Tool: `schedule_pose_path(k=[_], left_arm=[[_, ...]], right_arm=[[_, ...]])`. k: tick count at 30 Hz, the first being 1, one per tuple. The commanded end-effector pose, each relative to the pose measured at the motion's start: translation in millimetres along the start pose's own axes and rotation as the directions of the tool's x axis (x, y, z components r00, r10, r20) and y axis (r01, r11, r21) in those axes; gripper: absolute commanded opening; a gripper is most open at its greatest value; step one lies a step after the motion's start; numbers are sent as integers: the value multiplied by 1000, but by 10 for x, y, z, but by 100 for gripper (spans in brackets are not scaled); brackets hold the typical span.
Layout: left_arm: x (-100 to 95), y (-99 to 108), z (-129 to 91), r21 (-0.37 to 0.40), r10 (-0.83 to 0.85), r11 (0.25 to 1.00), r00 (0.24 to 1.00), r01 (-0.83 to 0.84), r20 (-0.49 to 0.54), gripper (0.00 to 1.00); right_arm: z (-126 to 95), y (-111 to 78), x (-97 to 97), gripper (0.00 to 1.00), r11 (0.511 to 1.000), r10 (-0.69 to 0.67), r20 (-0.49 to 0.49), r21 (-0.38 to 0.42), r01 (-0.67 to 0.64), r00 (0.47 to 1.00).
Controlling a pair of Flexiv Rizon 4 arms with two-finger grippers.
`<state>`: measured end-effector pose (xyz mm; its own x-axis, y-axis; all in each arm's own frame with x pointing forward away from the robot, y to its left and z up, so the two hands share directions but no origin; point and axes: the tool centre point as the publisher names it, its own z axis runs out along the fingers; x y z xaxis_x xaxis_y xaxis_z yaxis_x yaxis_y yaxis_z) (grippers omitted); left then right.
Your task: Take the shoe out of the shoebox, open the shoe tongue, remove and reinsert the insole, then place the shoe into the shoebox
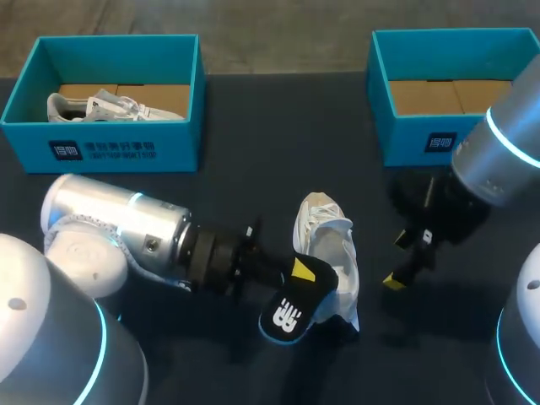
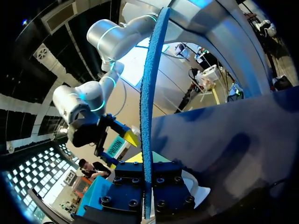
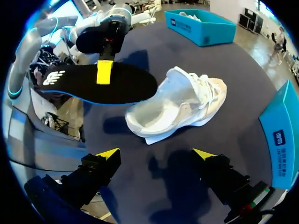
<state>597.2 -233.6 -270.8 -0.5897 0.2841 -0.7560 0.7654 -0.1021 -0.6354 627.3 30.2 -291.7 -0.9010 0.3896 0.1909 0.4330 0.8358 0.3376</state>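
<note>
flat black blue-edged insole (image 1: 287, 316) in left gripper (image 1: 300, 271), white laced shoe (image 1: 332, 239)

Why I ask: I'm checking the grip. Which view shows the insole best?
The right wrist view: the whole black face of the insole shows, with the left tool clamped on it. The head view shows it smaller, partly over the white shoe. The left wrist view shows only its blue edge, seen end-on.

The insole (image 1: 294, 305) covers one end of the shoe (image 1: 331, 245). We see only one yellow tip of our left gripper (image 1: 301, 272); the other is under the insole. The wall of the left box (image 1: 181, 143) hides part of a second shoe (image 1: 110, 106). Our right arm (image 1: 506, 152) covers a corner of the right box (image 1: 405, 139).
</note>
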Motion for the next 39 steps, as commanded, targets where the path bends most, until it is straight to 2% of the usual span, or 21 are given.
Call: schedule_pose_path(k=[1, 6, 20, 22, 23, 32, 39], left_arm=[[31, 86, 144, 20, -9, 1000, 999, 9, 34, 0], [12, 51, 196, 23, -30, 999, 999, 29, 34, 0], [-9, -42, 174, 33, -128, 992, 982, 125, 137, 0], [-6, -52, 172, 24, -150, 989, 980, 148, 132, 0], [-10, -71, 172, 9, -147, 989, 985, 146, 92, 0], [-10, -71, 172, 9, -147, 989, 985, 146, 92, 0], [22, -43, 176, 10, -219, 975, 959, 221, 178, 0]], right_arm=[[71, -185, 63, 100, 998, -5, 32, -60, 7, 999], [142, -258, 55, 100, 997, -7, 34, -71, 9, 999], [285, -294, 46, 100, 998, -16, 37, -65, 18, 999], [292, -294, 47, 100, 998, -17, 37, -66, 19, 999], [292, -294, 47, 100, 998, -17, 37, -66, 19, 999], [292, -294, 47, 100, 998, -17, 37, -66, 19, 999], [292, -294, 47, 100, 998, -17, 37, -66, 19, 999]])
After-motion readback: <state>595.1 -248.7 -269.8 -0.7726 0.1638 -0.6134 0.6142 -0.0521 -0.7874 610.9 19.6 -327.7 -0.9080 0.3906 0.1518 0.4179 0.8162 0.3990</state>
